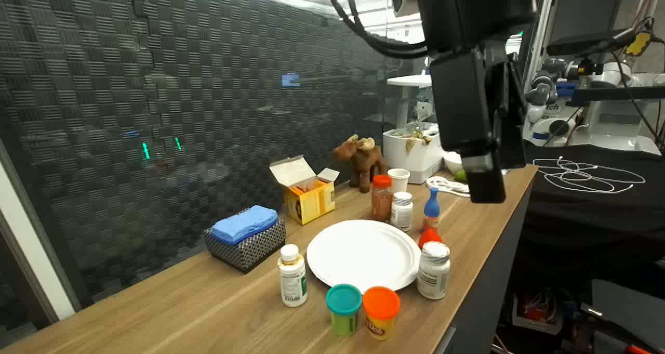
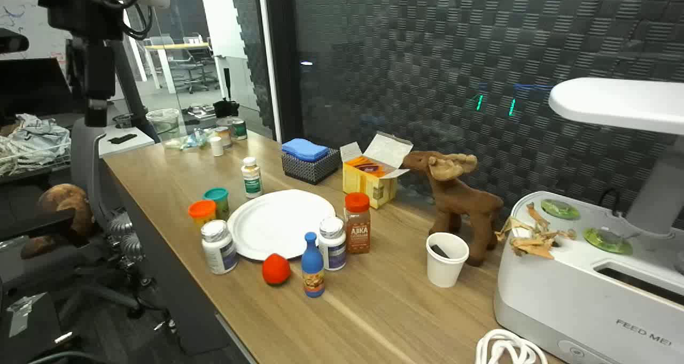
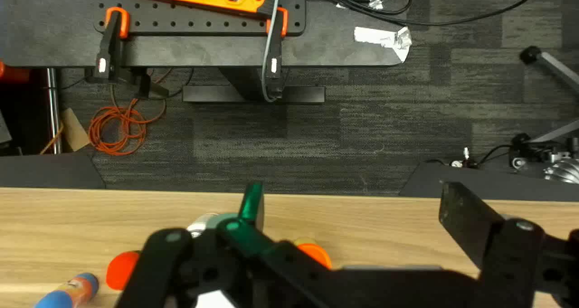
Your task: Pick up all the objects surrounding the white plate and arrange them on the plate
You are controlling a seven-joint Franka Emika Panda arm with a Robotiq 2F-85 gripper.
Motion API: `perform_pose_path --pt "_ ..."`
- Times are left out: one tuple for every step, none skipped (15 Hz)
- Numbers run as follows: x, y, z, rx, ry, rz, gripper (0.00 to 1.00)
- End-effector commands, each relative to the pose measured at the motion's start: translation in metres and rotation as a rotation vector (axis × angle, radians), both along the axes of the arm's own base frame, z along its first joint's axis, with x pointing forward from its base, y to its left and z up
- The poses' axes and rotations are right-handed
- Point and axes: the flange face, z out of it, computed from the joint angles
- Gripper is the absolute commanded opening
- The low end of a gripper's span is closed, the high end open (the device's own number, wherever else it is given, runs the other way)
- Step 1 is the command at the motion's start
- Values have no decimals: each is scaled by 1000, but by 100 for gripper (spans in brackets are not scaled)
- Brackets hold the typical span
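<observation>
Gripper (image 3: 355, 206) hangs well above the counter (image 1: 208, 307), spread wide, nothing in it. White plate (image 1: 363, 255) is bare, so nothing's loaded yet. In an exterior view, Play-Doh tub (image 2: 202, 211) sits left of it, Ajika jar (image 2: 357, 230) right, blue bottle (image 2: 312, 268) near, green-labelled white bottle (image 2: 251, 179) far. Probably ringed like that so each pickup's a short hop; imo the high pose is to avoid knocking stuff over.
</observation>
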Motion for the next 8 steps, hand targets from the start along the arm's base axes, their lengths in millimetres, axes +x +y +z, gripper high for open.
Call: perform_pose_path --pt "1 0 2 1 -3 0 100" --pt "1 1 4 3 -7 0 100" --pt "2 1 5 4 -9 0 100" --pt "2 1 5 4 -11 1 100" --pt "2 1 5 4 -11 1 100" --pt "2 1 5 4 -11 0 100" --pt "2 1 5 4 -11 0 100" --pt "2 1 5 4 -11 1 100"
